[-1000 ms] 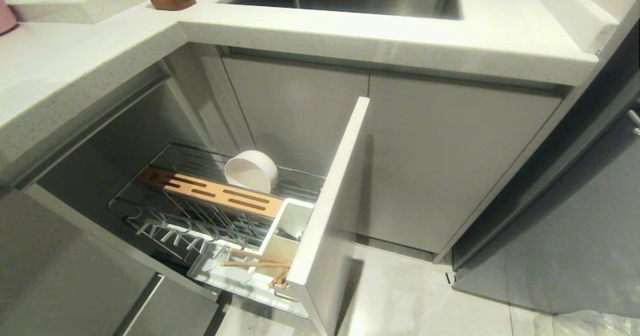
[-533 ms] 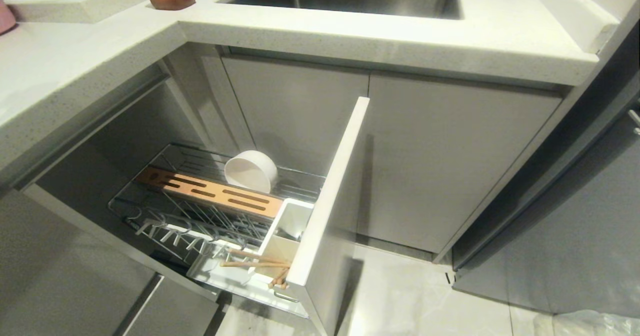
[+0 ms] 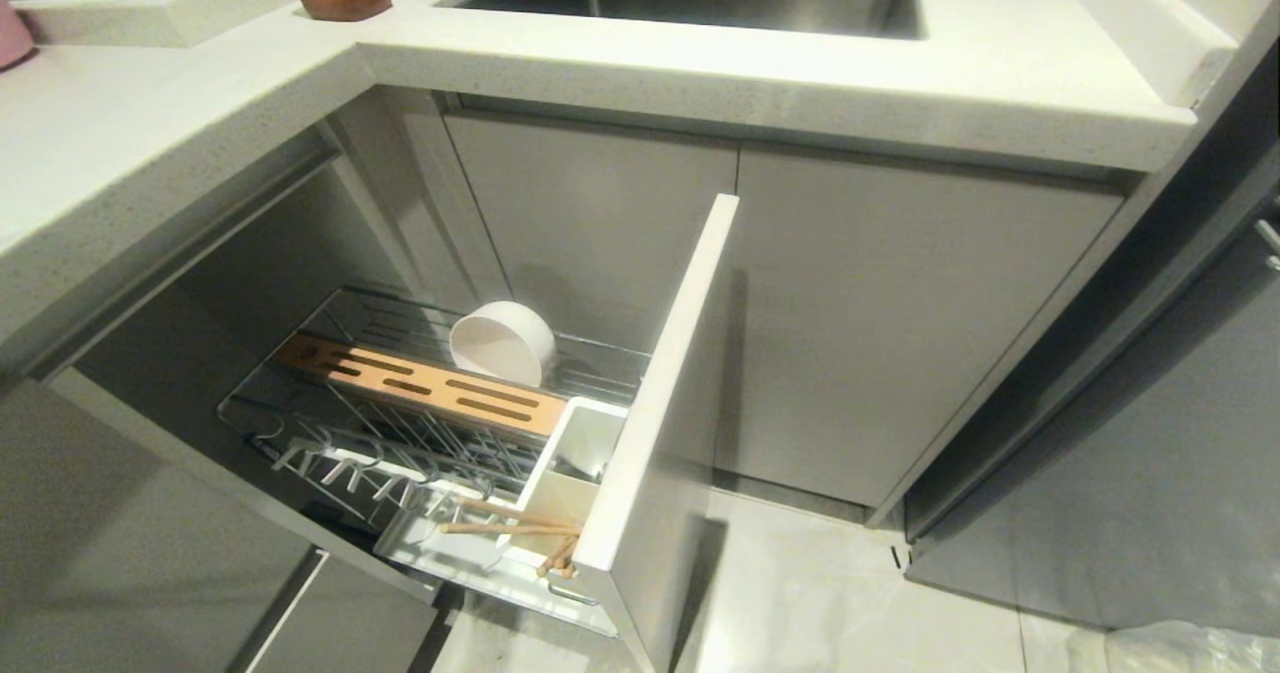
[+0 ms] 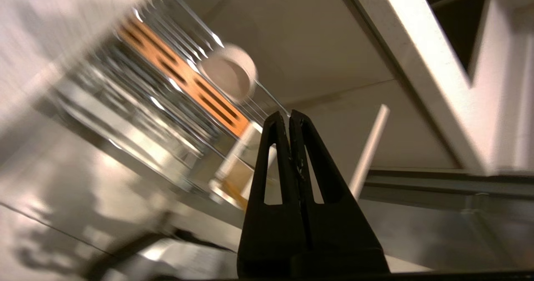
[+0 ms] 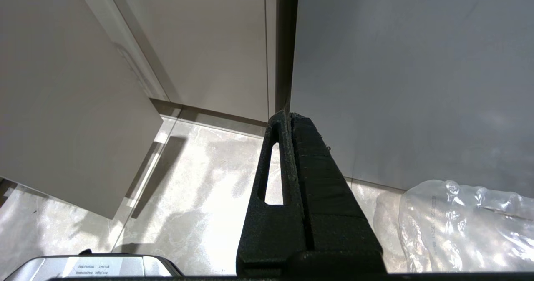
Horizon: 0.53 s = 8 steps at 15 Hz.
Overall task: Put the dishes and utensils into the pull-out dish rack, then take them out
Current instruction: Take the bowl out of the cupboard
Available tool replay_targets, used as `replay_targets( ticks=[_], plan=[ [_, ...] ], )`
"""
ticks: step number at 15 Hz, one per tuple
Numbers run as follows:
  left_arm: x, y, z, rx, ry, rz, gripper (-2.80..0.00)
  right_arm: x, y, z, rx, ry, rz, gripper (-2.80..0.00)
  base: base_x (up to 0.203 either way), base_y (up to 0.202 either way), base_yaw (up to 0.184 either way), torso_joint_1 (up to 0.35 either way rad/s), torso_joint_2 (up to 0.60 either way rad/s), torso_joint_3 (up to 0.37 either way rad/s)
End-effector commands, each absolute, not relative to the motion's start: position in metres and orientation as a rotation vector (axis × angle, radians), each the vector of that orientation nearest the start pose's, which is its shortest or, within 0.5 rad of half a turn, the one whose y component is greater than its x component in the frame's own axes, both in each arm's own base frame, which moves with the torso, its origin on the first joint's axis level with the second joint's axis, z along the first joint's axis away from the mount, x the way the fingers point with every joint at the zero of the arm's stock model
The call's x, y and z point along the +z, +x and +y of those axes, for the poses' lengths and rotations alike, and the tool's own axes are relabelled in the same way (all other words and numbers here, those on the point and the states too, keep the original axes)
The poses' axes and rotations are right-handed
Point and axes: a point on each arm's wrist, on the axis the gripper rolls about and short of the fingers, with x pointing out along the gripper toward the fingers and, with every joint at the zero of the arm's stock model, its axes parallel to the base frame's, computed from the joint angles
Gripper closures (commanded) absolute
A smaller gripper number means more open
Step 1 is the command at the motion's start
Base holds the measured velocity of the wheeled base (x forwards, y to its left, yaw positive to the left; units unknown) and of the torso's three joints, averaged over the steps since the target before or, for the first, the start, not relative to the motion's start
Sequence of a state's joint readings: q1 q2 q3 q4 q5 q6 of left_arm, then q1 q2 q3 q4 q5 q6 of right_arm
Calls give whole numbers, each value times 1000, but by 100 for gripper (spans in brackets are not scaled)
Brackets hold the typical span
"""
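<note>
Both grippers' jaws closed, empty: left gripper (image 4: 289, 115) off rack's side, right gripper (image 5: 288, 116) parked over floor. Pull-out dish rack (image 3: 330, 458) open; bowl (image 3: 502, 341) tilted behind wood strip (image 3: 420, 383); chopsticks (image 3: 510, 520) in utensil box (image 3: 575, 453).

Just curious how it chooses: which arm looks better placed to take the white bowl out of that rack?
Probably the left: its gripper, shut and empty, faces the bowl; the right gripper faces floor.
</note>
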State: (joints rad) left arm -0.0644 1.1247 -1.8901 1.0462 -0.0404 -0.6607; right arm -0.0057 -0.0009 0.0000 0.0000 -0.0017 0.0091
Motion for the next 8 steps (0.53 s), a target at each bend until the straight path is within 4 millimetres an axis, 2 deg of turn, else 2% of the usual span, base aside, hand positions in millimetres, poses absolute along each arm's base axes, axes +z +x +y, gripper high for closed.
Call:
replay_targets(
  ticks=[1, 4, 8],
  plan=[
    [398, 52, -6, 19, -802, 416, 0, 75, -23, 0, -8, 9, 0, 0, 0, 0, 0, 0, 0, 0],
    [366, 85, -12, 95, -889, 551, 0, 75, -23, 0, -8, 9, 0, 0, 0, 0, 0, 0, 0, 0],
    [328, 132, -29, 179, -892, 540, 0, 75, -23, 0, -8, 9, 0, 0, 0, 0, 0, 0, 0, 0]
  ],
)
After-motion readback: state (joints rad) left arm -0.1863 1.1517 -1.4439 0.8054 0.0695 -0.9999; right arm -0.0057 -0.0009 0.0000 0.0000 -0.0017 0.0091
